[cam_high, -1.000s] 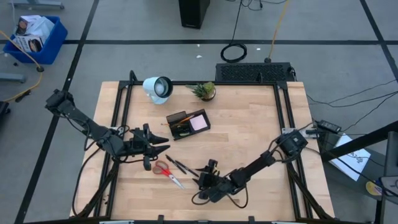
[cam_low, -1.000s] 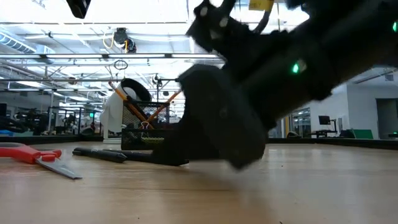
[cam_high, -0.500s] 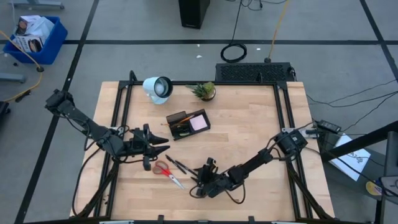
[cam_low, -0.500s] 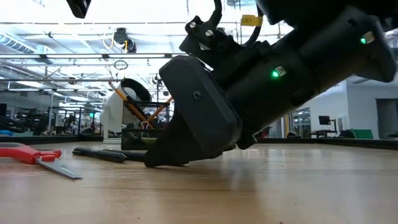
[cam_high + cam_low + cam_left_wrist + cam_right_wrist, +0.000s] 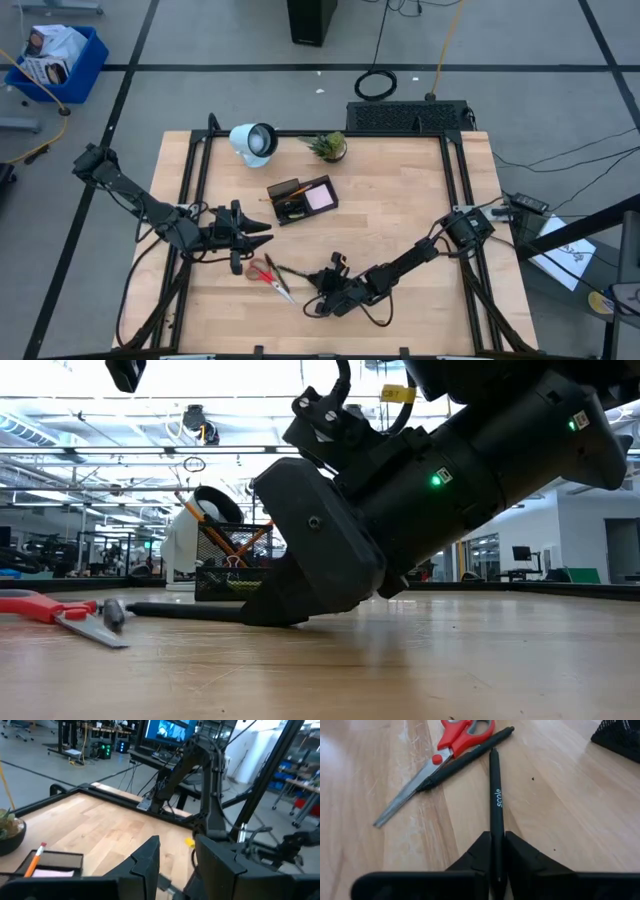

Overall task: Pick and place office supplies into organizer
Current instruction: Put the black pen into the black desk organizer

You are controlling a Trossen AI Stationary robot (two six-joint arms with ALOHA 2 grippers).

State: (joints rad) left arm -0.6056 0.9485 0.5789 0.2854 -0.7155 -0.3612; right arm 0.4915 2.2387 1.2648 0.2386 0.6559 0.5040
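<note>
My right gripper (image 5: 496, 837) sits low near the table's front middle, shut on a black pen (image 5: 495, 795) marked "scale". A second black pen (image 5: 465, 757) lies slantwise beside it, against the red-handled scissors (image 5: 462, 735); both rest flat on the wood. The black organizer (image 5: 302, 198) stands farther back and holds a pink pad (image 5: 320, 196) and orange pencils. My left gripper (image 5: 177, 865) hovers level above the table's left side (image 5: 255, 235), open with nothing between its fingers. My right gripper pinches the "scale" pen at its near end (image 5: 495, 851) between its two fingers. The fingers slant down from the table's right and near side and lie along the pen. The pen's length and its far tip (image 5: 493, 752) rest on the table.
A white round lamp (image 5: 253, 141) and a small potted plant (image 5: 329, 146) stand at the table's far edge. Behind them sits a black unit with cables (image 5: 410, 115). The right half of the tabletop (image 5: 420, 220) is bare wood.
My right gripper has moved a little toward the table's left edge and down onto the pens, and has shut on the "scale" pen. That pen has shifted slightly on the table. The scissors have stayed in place.
</note>
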